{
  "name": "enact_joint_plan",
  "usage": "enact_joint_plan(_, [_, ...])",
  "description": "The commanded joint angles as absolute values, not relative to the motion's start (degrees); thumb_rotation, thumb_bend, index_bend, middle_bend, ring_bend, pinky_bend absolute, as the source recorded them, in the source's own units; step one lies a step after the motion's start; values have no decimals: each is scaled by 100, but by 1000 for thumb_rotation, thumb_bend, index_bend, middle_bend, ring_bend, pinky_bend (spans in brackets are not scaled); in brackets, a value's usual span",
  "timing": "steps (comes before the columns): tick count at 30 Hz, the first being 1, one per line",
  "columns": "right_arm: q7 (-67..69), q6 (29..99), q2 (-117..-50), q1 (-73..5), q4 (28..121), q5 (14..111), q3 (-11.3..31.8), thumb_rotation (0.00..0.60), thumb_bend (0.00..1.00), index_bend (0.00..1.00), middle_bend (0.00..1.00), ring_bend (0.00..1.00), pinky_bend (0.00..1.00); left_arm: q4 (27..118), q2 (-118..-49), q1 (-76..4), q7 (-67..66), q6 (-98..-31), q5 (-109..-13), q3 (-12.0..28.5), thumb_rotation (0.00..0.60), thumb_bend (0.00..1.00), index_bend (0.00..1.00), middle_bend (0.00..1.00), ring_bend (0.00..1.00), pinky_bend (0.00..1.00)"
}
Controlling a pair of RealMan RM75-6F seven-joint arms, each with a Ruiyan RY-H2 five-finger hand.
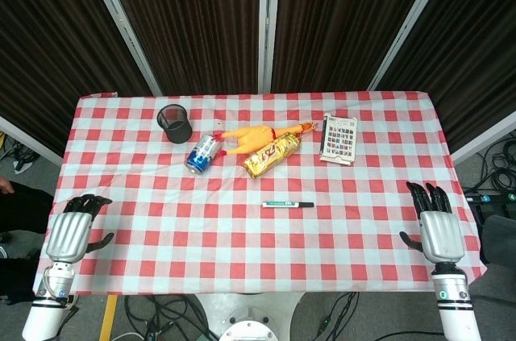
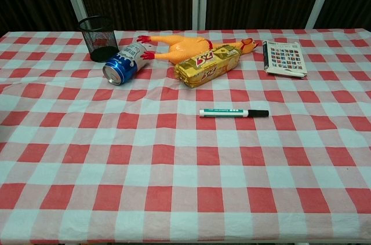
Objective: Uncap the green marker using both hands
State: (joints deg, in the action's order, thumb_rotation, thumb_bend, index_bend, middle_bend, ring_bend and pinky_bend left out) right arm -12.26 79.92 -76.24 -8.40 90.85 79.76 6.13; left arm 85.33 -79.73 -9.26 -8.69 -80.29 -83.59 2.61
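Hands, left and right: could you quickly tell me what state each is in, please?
Left hand: open, holding nothing, at the table's edge.
Right hand: open, holding nothing.

A robot test bench in a lab or studio.

Dark curtains (image 1: pixel 193 18) with pale metal frame bars (image 1: pixel 121 22) close off the back. A table under a red-and-white checked cloth (image 1: pixel 242 244) stands on a bare floor where loose cables (image 1: pixel 161 309) trail, and stray props, a rubber chicken (image 2: pixel 185 45) among them, lie on top.
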Motion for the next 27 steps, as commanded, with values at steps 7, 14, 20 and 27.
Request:
enact_joint_plan(7, [-1209, 7969, -7626, -845, 9079, 7926, 601, 600, 42, 40, 112, 0, 0, 8646, -7921, -979, -848, -7949, -8342, 267, 600, 176, 278, 263, 182, 216])
enact_joint_plan(14, [-1211, 7915, -7590, -922, 9102, 7856, 689, 600, 42, 40, 112, 0, 0, 9156, -7769, -1272, -1111, -7687, -8404, 383, 600, 176, 278, 263, 182, 239])
enact_joint_plan(20, [-1281, 7845, -7522, -1005, 9118, 7753, 778, 600, 42, 40, 112, 0, 0, 10050, -7827, -1722, -1805, -7292, -8169, 704, 600, 198, 288, 286, 240, 302])
enact_joint_plan(27, [-1485, 7715, -7423, -1164, 9189, 7656, 880, 600, 42, 40, 115, 0, 0, 10916, -8413, -2673, -3417, -6456, -7284, 1168, 600, 230, 289, 338, 296, 365])
